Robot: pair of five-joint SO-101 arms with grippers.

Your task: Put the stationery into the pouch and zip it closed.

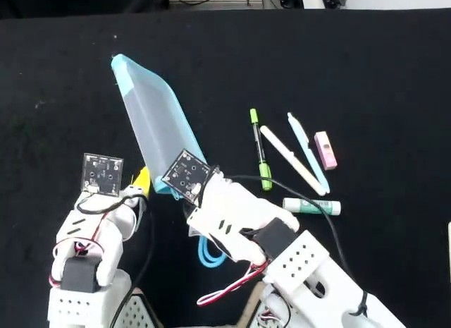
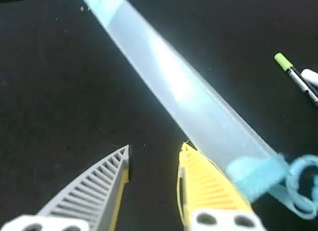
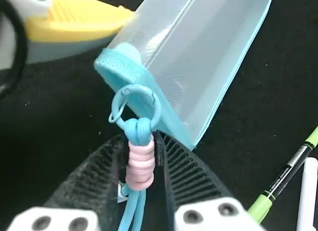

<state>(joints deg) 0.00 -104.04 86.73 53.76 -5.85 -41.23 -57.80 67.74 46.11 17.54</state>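
The right claw [image 3: 140,141] is pinching the pull cord [image 3: 139,127] at the near end of the pouch [image 3: 198,52]. Its two black fingers are sitting almost shut, with only the cord and its stack of pink beads [image 3: 140,164] between them. The blue cord is running out past the fingers on both sides.

The left claw [image 2: 155,149] is standing part open and holding nothing. Its yellow finger [image 2: 203,186] is lying right along the pouch's long edge close to the near end, though I cannot tell whether it is touching. Its grey finger [image 2: 99,191] is hanging over bare desk [image 1: 352,74], apart from the pouch.

In the high view the translucent blue pouch is lying left of the desk's middle, with its far end pointing toward 11 o'clock and its near end lying between the two claws. The left arm is sitting at 7 o'clock of the pouch and the right arm at 5 o'clock.

The stationery is lying outside the pouch, at 3 o'clock of it. The green pen [image 1: 259,148] is lying nearest, then the cream pen [image 1: 292,161], the light blue pen [image 1: 308,152] and the pink eraser [image 1: 325,149]. The glue stick [image 1: 312,207] is lying crosswise at 6 o'clock of them, just beside the cream pen's near tip.
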